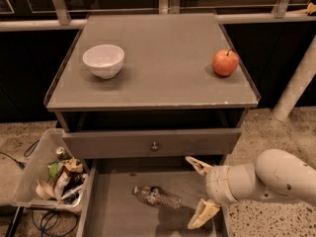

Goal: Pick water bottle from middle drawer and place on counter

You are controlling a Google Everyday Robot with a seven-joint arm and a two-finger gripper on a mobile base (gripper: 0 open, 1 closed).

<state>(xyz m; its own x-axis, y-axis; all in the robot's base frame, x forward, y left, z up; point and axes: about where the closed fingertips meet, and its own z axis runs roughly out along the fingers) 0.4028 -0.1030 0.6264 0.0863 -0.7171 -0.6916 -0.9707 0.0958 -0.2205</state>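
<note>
At the bottom of the frame the middle drawer (pixel 111 214) is open, and the water bottle (pixel 157 196) lies on its side inside it. Just right of it hangs the gripper (pixel 190 192), jaws wide apart and empty. Farther up, the counter (pixel 163 83) carries a bowl (pixel 103 59) at left and an apple (pixel 225 62) at right

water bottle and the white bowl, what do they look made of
The small clear crinkled water bottle looks like thin plastic: see-through, dented, glinting. The round white bowl seems glazed ceramic, smooth with a soft sheen, though it could be plastic. The cream two-finger pincer hangs open beside the bottle, over the grey middle drawer.
</note>
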